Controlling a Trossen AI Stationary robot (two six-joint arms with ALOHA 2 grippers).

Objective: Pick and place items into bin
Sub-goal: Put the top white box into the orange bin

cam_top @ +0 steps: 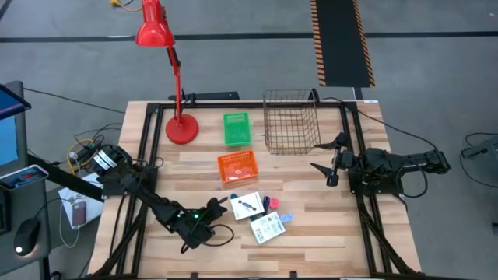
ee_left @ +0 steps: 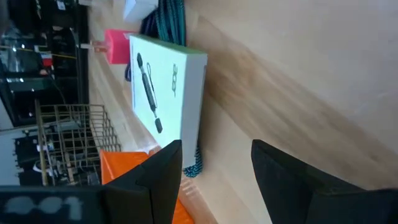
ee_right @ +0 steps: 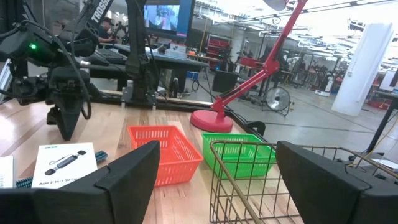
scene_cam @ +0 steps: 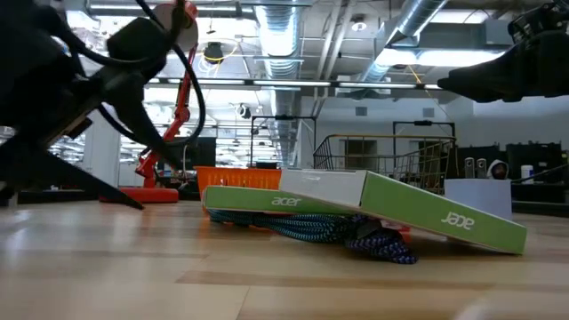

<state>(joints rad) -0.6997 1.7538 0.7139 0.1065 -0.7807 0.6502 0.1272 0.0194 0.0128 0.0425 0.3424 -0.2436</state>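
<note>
Wood-plank table (cam_top: 311, 233), black frame rails, and we're reading it left to right. Left gripper (cam_top: 220, 207) is hovering low with fingers parted and nothing between them, just beside the first white box (cam_top: 246, 205). That box is looking flat and rectangular, white top with a printed stylus picture, green edge band, and it's resting tilted on a braided teal-blue cord (scene_cam: 311, 228). Pink block (cam_top: 271, 204) and light-blue block (cam_top: 285, 218) are sitting to the right of it and the second white box (cam_top: 268, 228). Behind: red lamp (cam_top: 167, 74), orange plastic basket (cam_top: 236, 166), green basket (cam_top: 236, 129), wire-mesh bin (cam_top: 291, 121). Right gripper (cam_top: 333, 161) is waiting wide open, empty, beside the bin.
</note>
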